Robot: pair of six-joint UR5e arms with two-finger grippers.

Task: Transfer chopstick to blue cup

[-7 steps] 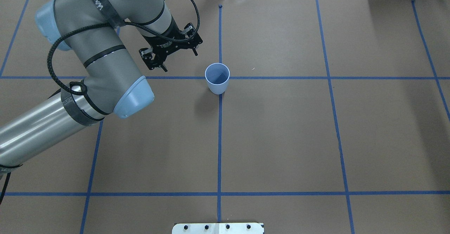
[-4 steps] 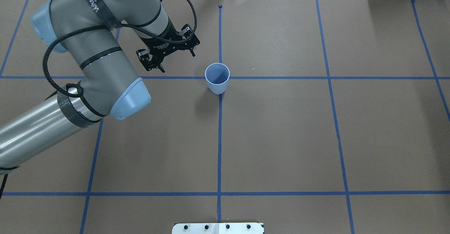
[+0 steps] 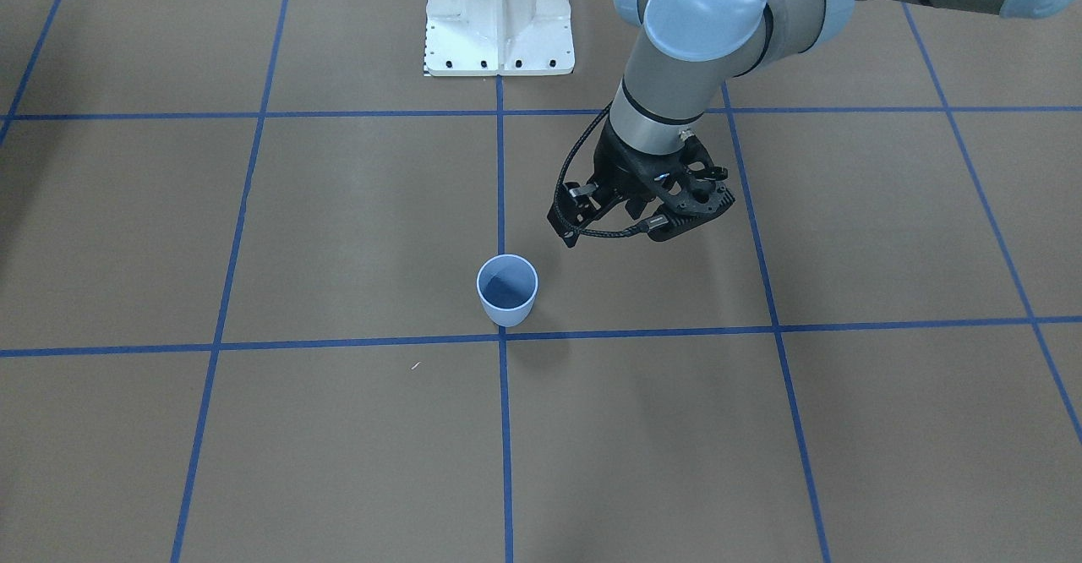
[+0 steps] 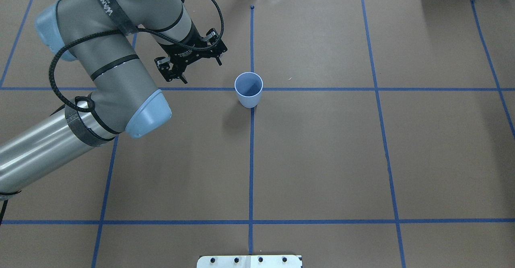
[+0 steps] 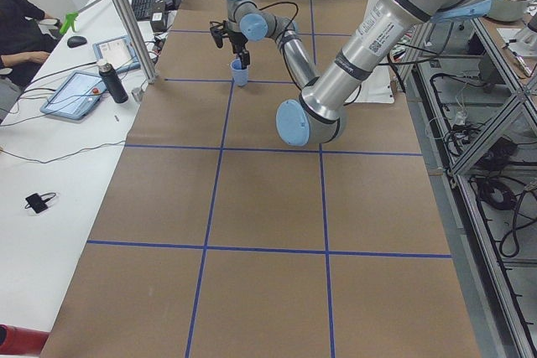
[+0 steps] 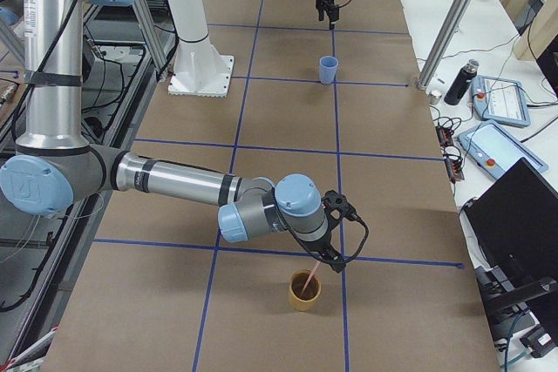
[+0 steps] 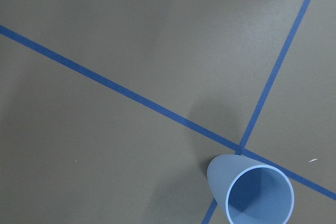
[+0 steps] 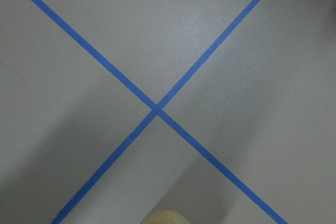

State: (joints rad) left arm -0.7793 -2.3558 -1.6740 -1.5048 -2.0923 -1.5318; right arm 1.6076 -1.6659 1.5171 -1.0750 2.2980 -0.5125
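While your left gripper hangs open beside the blue cup, line the right gripper, also open, squarely over the chopstick.

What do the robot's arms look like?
Both are fat silver-grey tubes with rounded light-blue caps at the joints. The left arm wears a black strap with white letters, and a black braided cable loops to its black two-finger left gripper. The right arm looks the same, with a black right gripper.
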